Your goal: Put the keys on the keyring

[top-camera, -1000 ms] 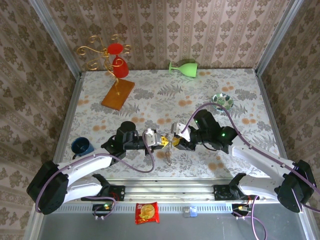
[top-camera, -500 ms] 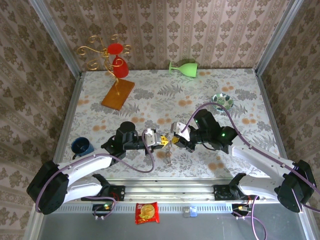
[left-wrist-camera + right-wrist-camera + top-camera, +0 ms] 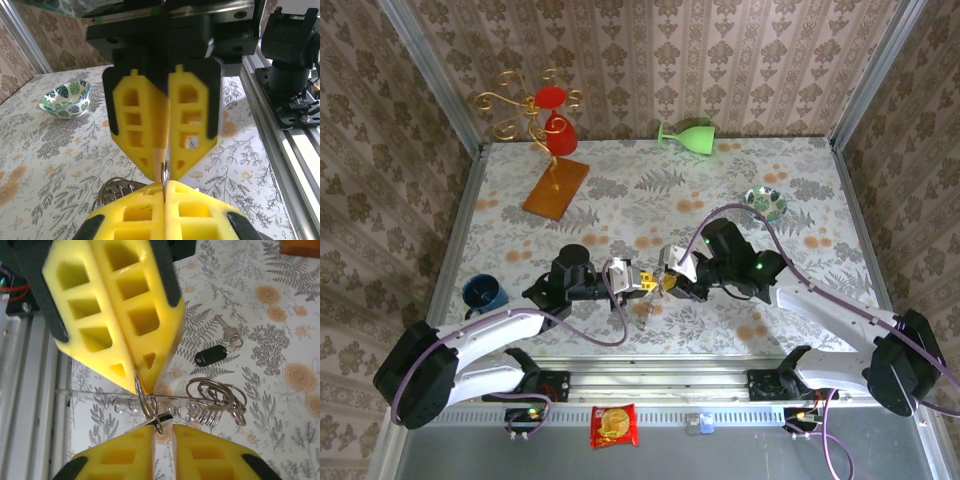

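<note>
the left fingers [image 3: 196, 210] are pressed fully together, pinching a thin round metal keyring [image 3: 164, 173] by its edge. the right fingers [image 3: 212, 452] meet them tip to tip, a narrow slit apart with the ring's lower edge in the slit; i cannot tell whether they grip it. beside both sets of fingertips, on the floral counter [image 3: 280, 300], lie a small black tag [image 3: 209, 356] joined to a small silver key [image 3: 226, 333], near a tangle of wire rings [image 3: 217, 400].
</note>
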Tool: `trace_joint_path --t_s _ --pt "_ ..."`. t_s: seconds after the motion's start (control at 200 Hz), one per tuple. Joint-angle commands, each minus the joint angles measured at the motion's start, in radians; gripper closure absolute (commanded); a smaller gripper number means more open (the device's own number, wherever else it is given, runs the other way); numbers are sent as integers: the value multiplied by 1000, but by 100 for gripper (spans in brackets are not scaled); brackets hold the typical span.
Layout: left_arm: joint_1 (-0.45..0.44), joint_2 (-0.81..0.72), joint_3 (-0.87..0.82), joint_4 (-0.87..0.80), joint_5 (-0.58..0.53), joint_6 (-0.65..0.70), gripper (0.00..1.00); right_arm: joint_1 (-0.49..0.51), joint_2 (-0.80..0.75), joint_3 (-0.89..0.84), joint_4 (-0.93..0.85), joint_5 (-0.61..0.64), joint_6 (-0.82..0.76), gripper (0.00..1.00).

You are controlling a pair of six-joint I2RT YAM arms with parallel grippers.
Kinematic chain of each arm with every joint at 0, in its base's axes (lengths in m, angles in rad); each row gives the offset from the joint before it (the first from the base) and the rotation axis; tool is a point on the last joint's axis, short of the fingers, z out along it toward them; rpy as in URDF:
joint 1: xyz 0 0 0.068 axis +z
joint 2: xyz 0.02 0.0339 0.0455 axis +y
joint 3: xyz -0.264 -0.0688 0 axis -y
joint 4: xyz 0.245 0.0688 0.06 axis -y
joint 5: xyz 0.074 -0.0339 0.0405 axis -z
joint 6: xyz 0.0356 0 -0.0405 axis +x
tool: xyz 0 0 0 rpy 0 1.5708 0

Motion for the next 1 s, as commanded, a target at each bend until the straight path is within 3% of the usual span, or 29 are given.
trace_joint_path --t_s 0.0,0.305,0.64,0.775,0.9,0.995 --pt "-1 -7 -12 80 32 -29 100 -5 -73 -45 53 -2 11 72" --pt "-4 87 -56 370 53 -193 100 -7 -98 -101 174 -43 79 71" --pt "-4 116 -59 404 77 -212 100 -7 -97 -117 206 -21 84 76" --pt "-4 116 -58 410 89 -217 100 -7 -95 -116 222 -27 95 83" --pt "-3 115 -62 406 69 -215 100 -7 -97 -99 212 -41 95 97" --pt "-3 102 -66 384 26 -203 78 -6 -97 -74 163 -39 67 100"
